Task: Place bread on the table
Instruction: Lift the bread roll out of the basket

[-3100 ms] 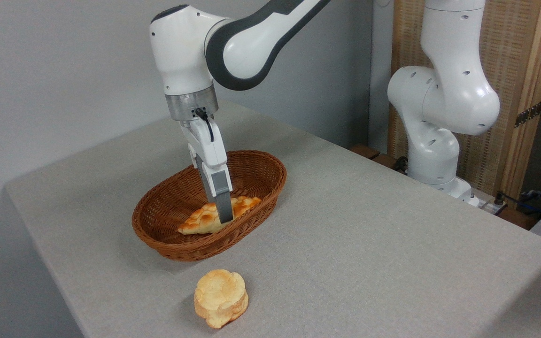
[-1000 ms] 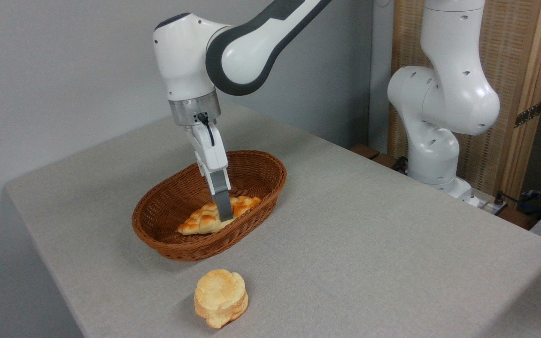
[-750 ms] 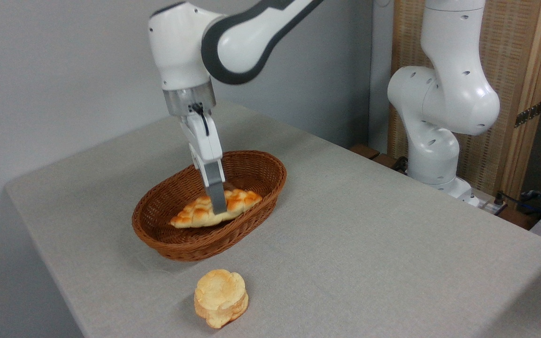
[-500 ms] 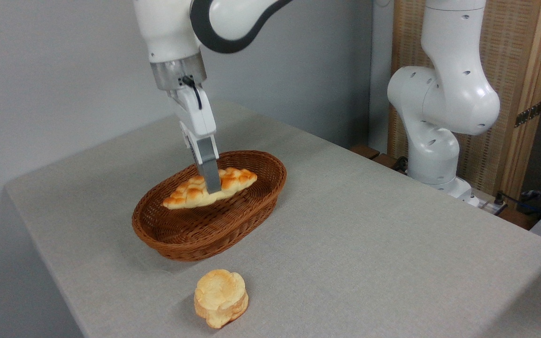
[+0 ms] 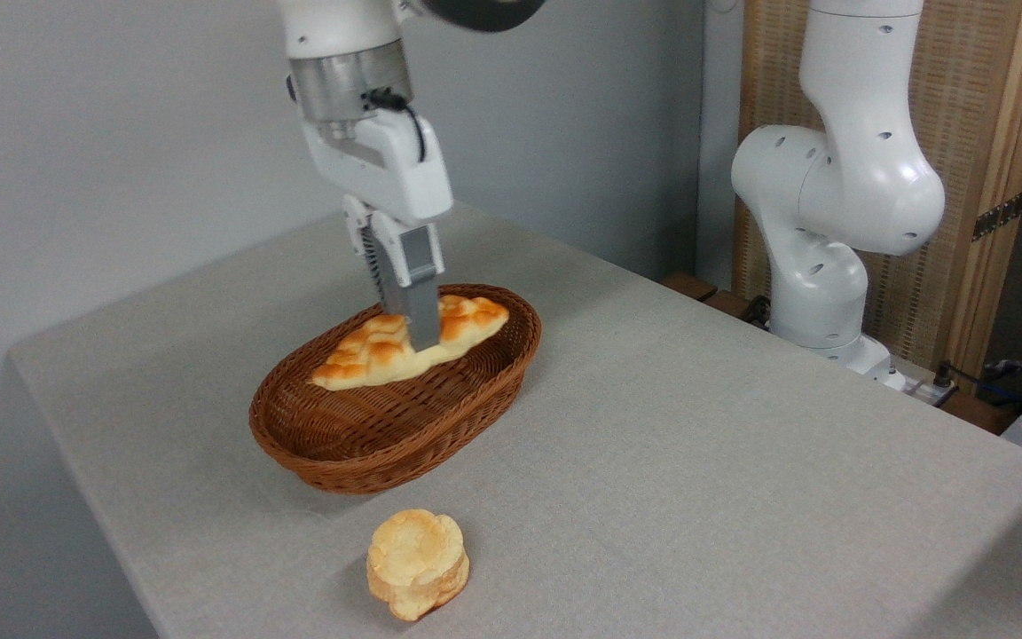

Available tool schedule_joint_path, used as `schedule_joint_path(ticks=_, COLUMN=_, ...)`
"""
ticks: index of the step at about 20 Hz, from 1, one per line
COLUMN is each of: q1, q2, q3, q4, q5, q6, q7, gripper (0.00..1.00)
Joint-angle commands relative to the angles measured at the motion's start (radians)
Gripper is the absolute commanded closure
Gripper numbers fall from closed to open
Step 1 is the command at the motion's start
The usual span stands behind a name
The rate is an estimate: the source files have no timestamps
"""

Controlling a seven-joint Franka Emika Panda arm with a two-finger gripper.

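Gripping bread (image 5: 387, 353) mid-length, claw (image 5: 422, 342) holds it clear above basket (image 5: 387, 444) — bun (image 5: 416, 575) on table (image 5: 697, 461).

The white end effector (image 5: 420, 342) gripped the long golden braided bread (image 5: 369, 355) at mid-length, holding it above the brown oval wicker basket (image 5: 387, 448). A small round pale-golden bun (image 5: 416, 562) sat nearby on the grey cloth-covered bench (image 5: 697, 461).

My gripper (image 5: 422, 342) clamped across the middle of the bread (image 5: 404, 344), a long flat golden loaf with pointed ends and braided crust, lifted clear, roughly level, over the far half of the light grey table (image 5: 697, 461)
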Motion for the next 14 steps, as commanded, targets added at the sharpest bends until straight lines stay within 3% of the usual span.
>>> schedule_joint_path(ticks=1, q1=-0.007, q2=-0.058, q3=0.117, q4=0.000, q5=-0.020, q6=-0.075, q7=0.203, gripper=0.66)
schedule_joint_path(ticks=5, q1=-0.010, q2=-0.090, q3=0.192, q4=0.000, q5=-0.013, q6=-0.161, q7=0.357, gripper=0.63)
schedule_joint_path(ticks=8, q1=-0.010, q2=-0.092, q3=0.214, q4=-0.002, q5=-0.006, q6=-0.166, q7=0.368, gripper=0.46)
schedule_joint_path(ticks=9, q1=-0.010, q2=-0.092, q3=0.214, q4=-0.002, q5=-0.005, q6=-0.166, q7=0.366, gripper=0.36)
schedule_joint_path(ticks=10, q1=-0.009, q2=-0.092, q3=0.214, q4=-0.002, q5=-0.003, q6=-0.167, q7=0.366, gripper=0.19)
schedule_joint_path(ticks=14, q1=-0.007, q2=-0.092, q3=0.215, q4=-0.002, q5=-0.002, q6=-0.169, q7=0.366, gripper=0.08)
